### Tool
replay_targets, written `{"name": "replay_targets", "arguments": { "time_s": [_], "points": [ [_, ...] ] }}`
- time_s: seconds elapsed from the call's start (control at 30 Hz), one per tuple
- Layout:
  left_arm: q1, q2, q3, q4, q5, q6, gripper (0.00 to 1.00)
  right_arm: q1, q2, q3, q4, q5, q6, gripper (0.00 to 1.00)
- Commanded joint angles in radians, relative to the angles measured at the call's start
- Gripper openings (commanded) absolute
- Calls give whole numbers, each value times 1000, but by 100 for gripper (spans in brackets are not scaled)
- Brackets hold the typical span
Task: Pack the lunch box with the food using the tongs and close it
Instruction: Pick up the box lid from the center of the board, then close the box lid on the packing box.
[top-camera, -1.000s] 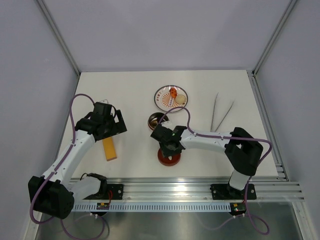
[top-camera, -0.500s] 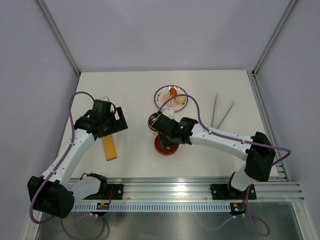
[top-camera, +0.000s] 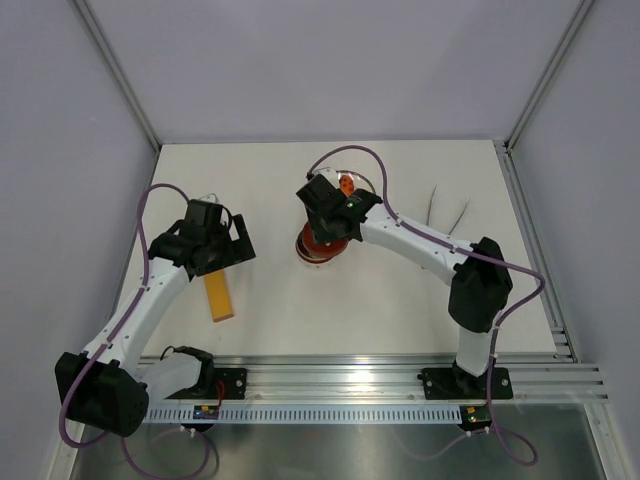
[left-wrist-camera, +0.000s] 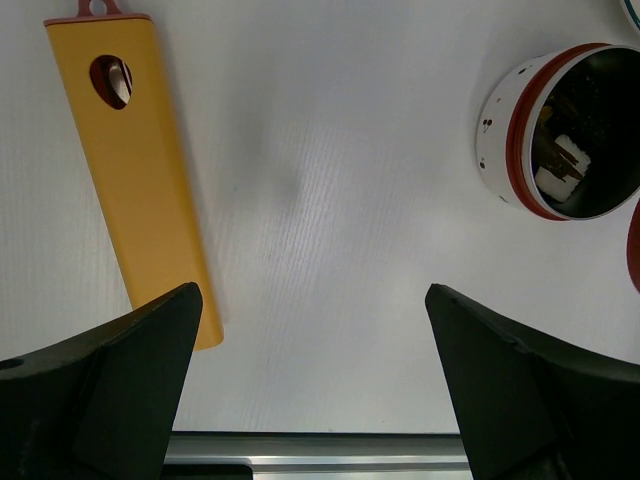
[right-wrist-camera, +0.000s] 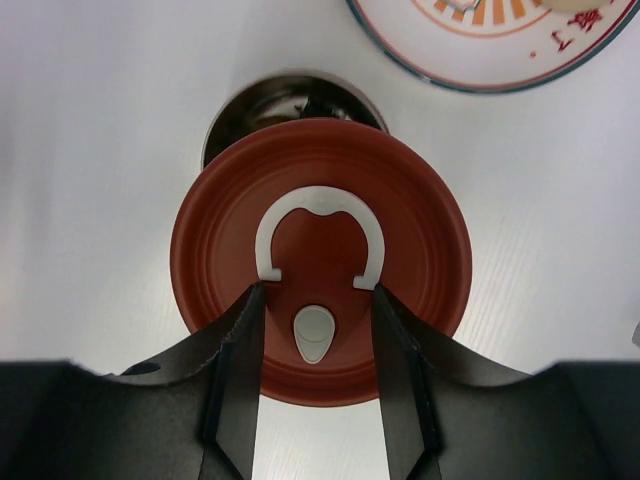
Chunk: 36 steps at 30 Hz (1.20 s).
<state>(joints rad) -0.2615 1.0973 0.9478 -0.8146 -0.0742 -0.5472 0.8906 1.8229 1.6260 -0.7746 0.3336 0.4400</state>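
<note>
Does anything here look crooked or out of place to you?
Yes. The dark-red lid, pinched in the right arm's fingers, is off-centre over the steel tin, whose rim peeks out at one side. An orange piece of food lies on the plate, unpacked, though the lid is at the tin.

The top camera is looking steeply down from above and behind the arm bases, taking in the whole tabletop. The left wrist camera is peering down past the left pincer, close on the yellow bar and the lunch box. The right wrist camera is hanging closest, right over the lid, sharing that lunch box.
</note>
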Motion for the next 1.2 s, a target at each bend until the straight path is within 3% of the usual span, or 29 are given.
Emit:
{"name": "replay_targets", "arguments": {
  "time_s": [0.0,0.43,1.17],
  "points": [
    [4,-14,40,20,2,15,99,-21,82,116,18,-19,-84,17],
    [4,-2,37,28,5,20,99,-58,248,236,-23,-61,-101,18],
    [4,7,37,26,2,27,99,-71,253,129,109,-114,-83,18]
  ]
}}
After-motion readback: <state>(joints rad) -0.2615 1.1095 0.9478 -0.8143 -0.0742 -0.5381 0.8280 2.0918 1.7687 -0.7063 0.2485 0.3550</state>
